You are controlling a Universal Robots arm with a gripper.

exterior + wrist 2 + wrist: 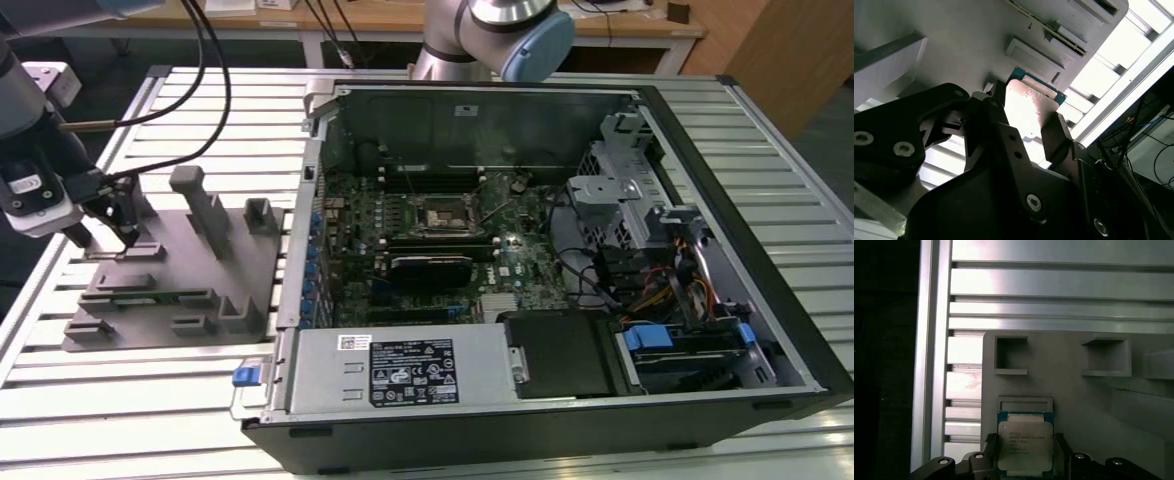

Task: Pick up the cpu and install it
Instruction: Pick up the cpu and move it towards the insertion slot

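At the exterior view's left, the claw (104, 238) stood over the grey fixture (200, 265) on the slatted counter (134, 400), its load too small to make out. Both wrist views showed the cpu (1025, 445), a pale silver top on a green rim, pinched between the claw's black fingers (1061, 455). Whether it touched the fixture was unclear.

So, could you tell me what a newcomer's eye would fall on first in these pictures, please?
The open computer case fills most of the exterior view, its black-framed motherboard socket near the middle. At that view's left the gripper hangs over the grey fixture on the slotted table. In both wrist views it grips the cpu by its edges, silver top showing.
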